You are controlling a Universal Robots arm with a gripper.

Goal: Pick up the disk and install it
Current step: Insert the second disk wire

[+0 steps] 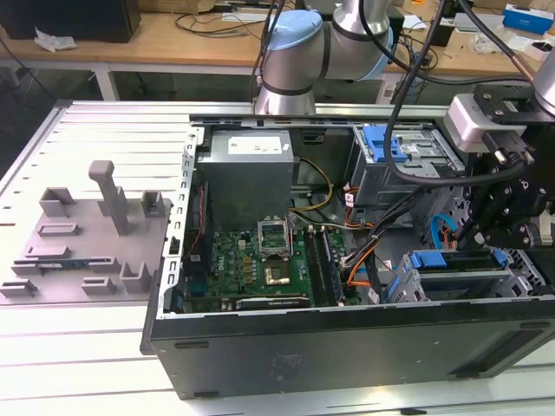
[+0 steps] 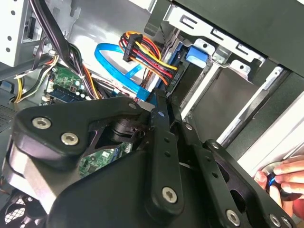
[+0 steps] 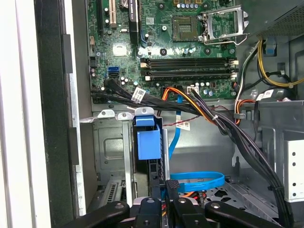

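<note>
Now gripper (image 3: pixel 164 202) closed on disk (image 3: pixel 148 140), edgewise in drive bay (image 3: pixel 111 147).

Bright even room light, white glare along the case edge (image 3: pixel 19 114), dim interior recesses, sharp focus.

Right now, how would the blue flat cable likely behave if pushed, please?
The blue flat cable probably flexes aside, since it lies in a loose loop. It looks like a thin ribbon, so likely light and springy.
</note>
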